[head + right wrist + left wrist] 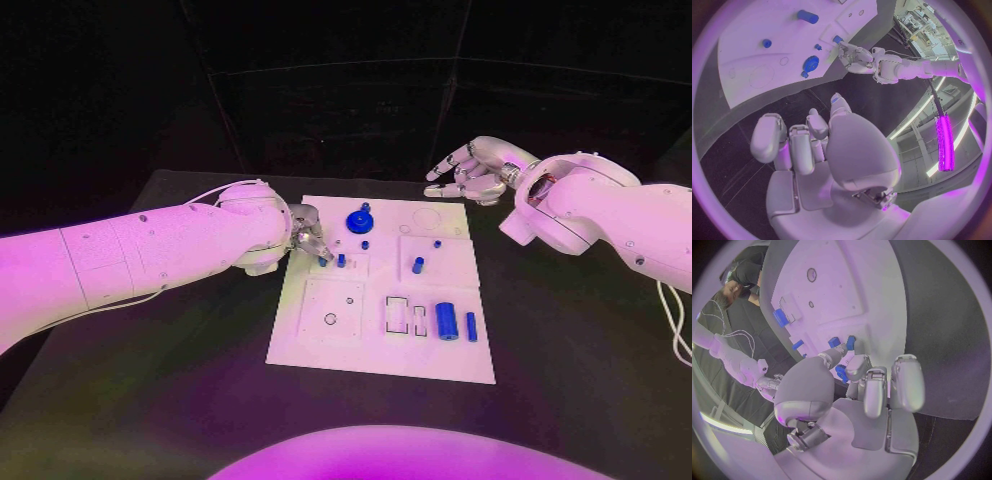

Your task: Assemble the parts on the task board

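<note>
Head view: left hand (306, 233) opens above the small blue parts at the task board (378, 350)'s left edge; right hand (473, 170), fingers loosely curled and empty, hovers well apart.

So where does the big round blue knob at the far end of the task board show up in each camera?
Head view: the round blue knob stands near the task board's far edge, just beyond the left hand.
Left wrist view: I cannot tell it among the blue parts.
Right wrist view: it sits near the board's edge.
Shared landmark: the left hand at the board's side.
</note>
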Action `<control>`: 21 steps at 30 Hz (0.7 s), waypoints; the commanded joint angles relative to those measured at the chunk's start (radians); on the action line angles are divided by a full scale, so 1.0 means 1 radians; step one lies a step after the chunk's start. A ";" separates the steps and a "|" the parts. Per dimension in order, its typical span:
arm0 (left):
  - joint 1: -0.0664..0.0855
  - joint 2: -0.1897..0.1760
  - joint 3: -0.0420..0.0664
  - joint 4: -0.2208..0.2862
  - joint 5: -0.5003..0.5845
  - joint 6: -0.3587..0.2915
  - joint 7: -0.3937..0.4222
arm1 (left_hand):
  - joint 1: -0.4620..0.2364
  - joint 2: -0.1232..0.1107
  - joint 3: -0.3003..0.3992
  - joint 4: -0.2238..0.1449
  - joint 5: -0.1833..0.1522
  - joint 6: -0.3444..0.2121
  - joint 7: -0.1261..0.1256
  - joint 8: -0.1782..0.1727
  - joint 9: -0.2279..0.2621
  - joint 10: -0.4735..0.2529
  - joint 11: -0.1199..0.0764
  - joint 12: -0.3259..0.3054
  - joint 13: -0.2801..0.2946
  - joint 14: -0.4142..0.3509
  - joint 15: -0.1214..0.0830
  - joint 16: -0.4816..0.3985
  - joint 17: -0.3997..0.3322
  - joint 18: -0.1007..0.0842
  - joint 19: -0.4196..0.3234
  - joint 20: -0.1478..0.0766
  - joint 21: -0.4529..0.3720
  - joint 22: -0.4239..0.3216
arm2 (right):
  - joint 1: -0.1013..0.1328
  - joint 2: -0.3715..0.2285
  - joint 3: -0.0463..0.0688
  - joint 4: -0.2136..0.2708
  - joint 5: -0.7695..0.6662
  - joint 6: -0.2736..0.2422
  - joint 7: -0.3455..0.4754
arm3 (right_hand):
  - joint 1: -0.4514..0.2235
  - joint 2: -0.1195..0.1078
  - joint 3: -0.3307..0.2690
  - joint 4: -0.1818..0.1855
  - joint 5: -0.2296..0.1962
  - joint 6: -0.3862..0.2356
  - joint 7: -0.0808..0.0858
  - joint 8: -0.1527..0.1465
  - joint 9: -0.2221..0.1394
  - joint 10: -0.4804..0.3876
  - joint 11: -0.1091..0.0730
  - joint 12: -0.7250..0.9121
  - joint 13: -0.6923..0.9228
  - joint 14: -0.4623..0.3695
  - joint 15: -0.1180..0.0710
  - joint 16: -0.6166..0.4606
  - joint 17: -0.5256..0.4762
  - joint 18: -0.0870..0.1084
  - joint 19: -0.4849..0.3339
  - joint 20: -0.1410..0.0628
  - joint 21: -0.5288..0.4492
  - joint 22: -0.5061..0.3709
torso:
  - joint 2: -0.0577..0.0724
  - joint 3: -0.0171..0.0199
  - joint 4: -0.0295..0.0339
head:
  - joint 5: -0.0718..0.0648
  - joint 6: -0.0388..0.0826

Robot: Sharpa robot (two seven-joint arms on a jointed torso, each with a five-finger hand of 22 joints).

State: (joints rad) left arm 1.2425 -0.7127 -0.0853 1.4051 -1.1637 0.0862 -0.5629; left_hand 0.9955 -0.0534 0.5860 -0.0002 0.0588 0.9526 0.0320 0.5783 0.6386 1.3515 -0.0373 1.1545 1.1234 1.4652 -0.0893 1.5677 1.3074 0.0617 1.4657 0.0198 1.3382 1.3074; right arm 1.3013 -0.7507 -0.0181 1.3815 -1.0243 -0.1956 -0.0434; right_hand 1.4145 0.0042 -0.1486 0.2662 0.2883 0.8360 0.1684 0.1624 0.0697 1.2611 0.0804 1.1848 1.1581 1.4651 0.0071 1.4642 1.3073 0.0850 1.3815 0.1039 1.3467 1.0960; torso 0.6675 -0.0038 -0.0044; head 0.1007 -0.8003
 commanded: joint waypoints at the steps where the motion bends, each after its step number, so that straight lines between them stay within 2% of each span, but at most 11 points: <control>1: 0.000 0.004 0.000 0.004 0.010 0.014 0.000 | -0.020 -0.009 -0.024 0.009 0.000 0.008 0.000 0.006 -0.002 0.009 -0.001 0.008 0.005 0.106 -0.008 0.003 0.263 -0.006 0.041 -0.008 0.007 0.046 | 0.002 0.000 0.001 0.002 -0.005 0.006 0.002 | 0.009 0.003 -0.001 -0.005 0.003 -0.006 0.001 0.007 -0.001 -0.007 0.000 -0.004 0.000 0.069 -0.008 -0.004 0.113 0.004 -0.006 -0.001 -0.006 -0.001 | 0.000 0.0001 0.0003 | -0.002 -0.001; 4: 0.000 0.003 0.000 0.001 0.010 0.013 -0.003 | -0.041 -0.021 -0.068 0.025 0.000 0.014 -0.001 0.007 -0.004 0.013 -0.002 0.015 0.010 0.106 -0.009 0.003 0.263 -0.008 0.044 -0.009 0.016 0.055 | 0.002 0.000 0.001 0.002 -0.005 0.004 0.003 | 0.009 0.003 -0.001 -0.005 0.003 -0.006 0.001 0.007 -0.001 -0.007 0.000 -0.004 0.000 0.069 -0.008 -0.004 0.113 0.004 -0.006 -0.001 -0.006 -0.001 | -0.001 0.0011 0.0000 | -0.003 0.000; 7: 0.000 0.001 0.000 -0.002 0.010 0.011 -0.006 | -0.056 -0.023 -0.111 0.041 -0.001 0.018 -0.002 0.008 -0.006 0.014 -0.002 0.019 0.013 0.106 -0.009 0.003 0.263 -0.009 0.045 -0.010 0.019 0.059 | 0.002 0.000 0.001 0.002 -0.005 0.002 0.004 | 0.007 0.002 -0.004 -0.004 0.005 -0.005 0.001 0.008 -0.001 -0.006 0.000 -0.002 0.002 0.069 -0.008 -0.004 0.114 0.004 -0.006 -0.001 -0.006 -0.001 | -0.001 0.0004 0.0011 | -0.004 0.000; 9: 0.000 0.001 0.000 -0.004 0.010 0.009 -0.008 | -0.079 -0.027 -0.148 0.061 -0.001 0.024 -0.001 0.010 -0.006 0.017 -0.001 0.023 0.017 0.106 -0.009 0.003 0.263 -0.010 0.047 -0.010 0.025 0.065 | 0.002 0.000 0.001 0.002 -0.005 0.000 0.005 | 0.003 0.002 -0.008 -0.001 0.005 -0.005 0.001 0.009 -0.001 -0.005 0.000 -0.001 0.002 0.069 -0.008 -0.004 0.113 0.004 -0.006 -0.001 -0.006 -0.001 | -0.001 0.0002 0.0011 | -0.003 0.000; 11: 0.000 0.000 0.000 -0.006 0.010 0.004 -0.010 | -0.105 -0.041 -0.199 0.084 -0.003 0.028 -0.003 0.013 -0.006 0.019 -0.003 0.027 0.020 0.106 -0.010 0.003 0.263 -0.011 0.048 -0.011 0.028 0.069 | 0.002 0.001 0.001 0.001 -0.005 -0.001 0.006 | 0.001 0.002 -0.009 0.000 0.005 -0.004 0.001 0.009 -0.001 -0.005 0.000 -0.001 0.002 0.069 -0.008 -0.004 0.114 0.004 -0.006 -0.001 -0.006 -0.001 | -0.001 0.0008 0.0012 | -0.003 0.002; 16: 0.000 -0.003 0.000 -0.013 0.010 -0.021 -0.005 | -0.109 -0.034 -0.295 0.122 -0.010 0.027 -0.008 0.015 -0.007 0.018 -0.007 0.028 0.020 0.106 -0.014 0.003 0.263 -0.011 0.047 -0.015 0.027 0.070 | 0.001 0.003 0.001 0.000 -0.005 -0.005 0.007 | 0.000 0.003 -0.010 0.001 0.004 -0.004 0.001 0.010 -0.001 -0.005 0.000 -0.001 0.002 0.070 -0.008 -0.004 0.114 0.004 -0.006 -0.001 -0.006 0.000 | -0.001 0.0004 -0.0003 | -0.005 0.004; 21: 0.000 -0.007 0.000 -0.017 0.009 -0.058 0.012 | -0.095 -0.019 -0.335 0.139 -0.011 0.025 -0.009 0.016 -0.008 0.017 -0.008 0.027 0.018 0.106 -0.015 0.003 0.263 -0.010 0.046 -0.017 0.023 0.068 | 0.001 0.003 0.000 0.000 -0.005 -0.007 0.007 | 0.000 0.003 -0.010 0.001 0.004 -0.004 0.001 0.010 -0.001 -0.005 0.000 -0.001 0.002 0.070 -0.008 -0.004 0.114 0.004 -0.006 -0.001 -0.006 0.000 | -0.001 0.0004 0.0000 | -0.005 0.006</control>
State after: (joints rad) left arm 1.2410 -0.7190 -0.0860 1.3879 -1.1587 0.0683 -0.5641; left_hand 0.8982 -0.0777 0.2557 0.1379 0.0532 0.9742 0.0287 0.5890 0.6320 1.3687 -0.0413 1.1773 1.1421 1.4667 -0.0983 1.5677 1.3074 0.0618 1.4656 0.0129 1.3613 1.3074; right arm 1.3005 -0.7477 -0.0181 1.3810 -1.0259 -0.1965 -0.0424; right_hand 1.4144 0.0041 -0.1540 0.2660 0.2883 0.8360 0.1684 0.1667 0.0698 1.2611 0.0804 1.1848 1.1596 1.4651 0.0071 1.4642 1.3073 0.0850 1.3815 0.1039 1.3467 1.0962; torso 0.6659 -0.0033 -0.0035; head 0.0958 -0.7950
